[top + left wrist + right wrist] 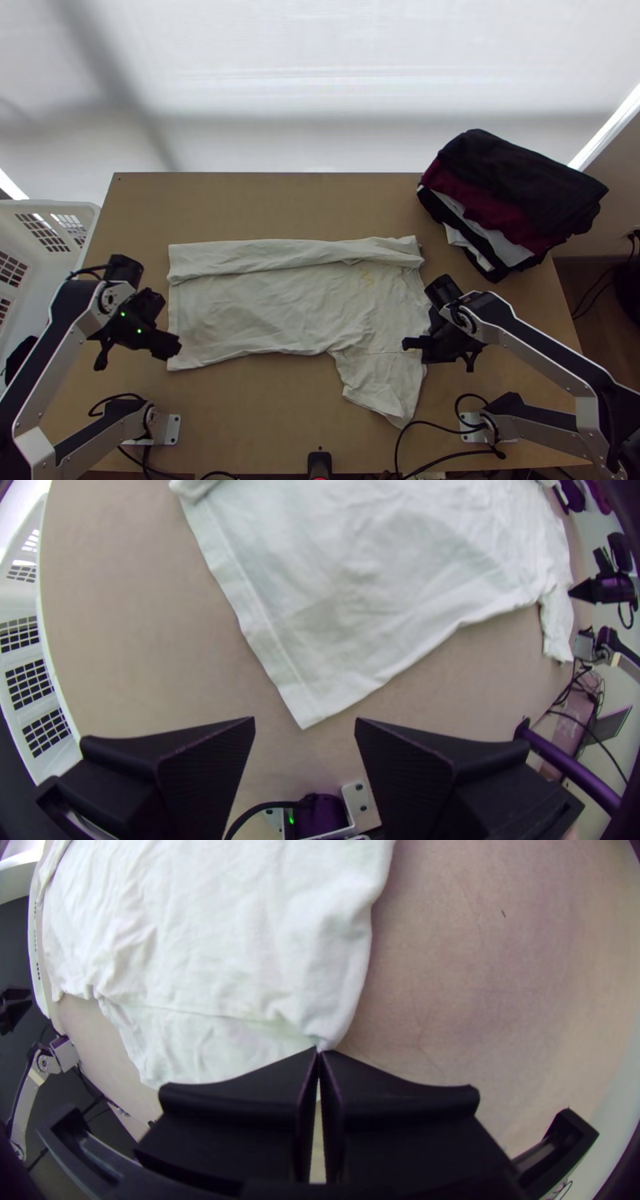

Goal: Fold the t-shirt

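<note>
The pale t-shirt lies mostly spread, its far long side folded over in a strip and one sleeve pointing at the near edge. My left gripper is just left of the hem's near corner; in the left wrist view, my left gripper is closing above bare table, by the corner of the t-shirt. At the t-shirt's right side is my right gripper. In the right wrist view, my right gripper is shut on the edge of the t-shirt, near the sleeve seam.
A stack of dark, maroon and white folded clothes sits at the table's far right corner. Beside the table on the left stands a white plastic basket. Black cables run along the near edge between the arm bases.
</note>
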Tool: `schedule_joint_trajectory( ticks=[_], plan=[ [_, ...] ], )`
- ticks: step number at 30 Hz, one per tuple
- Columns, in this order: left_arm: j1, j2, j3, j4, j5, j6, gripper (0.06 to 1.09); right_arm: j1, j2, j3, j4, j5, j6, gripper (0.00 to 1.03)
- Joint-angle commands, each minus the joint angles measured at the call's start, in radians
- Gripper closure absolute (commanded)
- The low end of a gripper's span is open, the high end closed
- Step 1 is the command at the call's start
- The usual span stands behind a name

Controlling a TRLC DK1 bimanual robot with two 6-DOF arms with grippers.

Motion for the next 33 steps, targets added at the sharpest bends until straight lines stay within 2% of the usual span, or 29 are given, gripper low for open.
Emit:
schedule_joint_trajectory(
  ticks=[1,3,5,9,11,13,20,23,25,30,33],
  plan=[
    [-0.019,0.011,-0.069,-0.014,-0.017,0.056,0.37,-0.001,0.004,-0.004,0.001,-0.011,0.007,1.00],
    [-0.034,0.016,-0.086,0.016,-0.017,0.045,0.53,-0.003,0.006,-0.009,0.004,-0.011,0.007,1.00],
    [-0.034,0.026,-0.105,0.069,-0.017,0.027,0.62,-0.004,0.006,-0.010,0.008,-0.011,0.007,1.00],
    [-0.034,0.083,-0.121,0.063,-0.017,0.029,0.62,-0.004,0.006,-0.006,0.008,-0.011,0.007,1.00],
    [-0.036,0.114,-0.134,0.068,-0.017,0.035,0.49,-0.004,0.006,-0.006,0.009,-0.011,0.007,1.00],
    [-0.037,0.134,-0.152,0.062,-0.021,0.044,0.42,-0.004,0.004,-0.006,0.011,-0.011,0.007,1.00],
    [-0.037,0.138,-0.172,0.085,-0.019,0.049,0.42,-0.010,0.004,-0.006,0.020,-0.011,0.007,1.00],
    [-0.033,0.140,-0.177,0.101,-0.017,0.053,0.43,-0.010,0.004,-0.009,0.024,-0.011,0.007,1.00],
    [-0.033,0.140,-0.178,0.111,-0.017,0.055,0.50,-0.010,0.003,-0.009,0.024,-0.011,0.007,1.00],
    [-0.034,0.171,-0.184,0.123,-0.017,0.062,0.50,-0.016,-0.002,-0.006,0.024,-0.011,0.007,1.00],
    [-0.036,0.184,-0.198,0.143,-0.016,0.073,0.67,-0.018,-0.003,-0.006,0.024,-0.011,0.009,1.00]
  ],
)
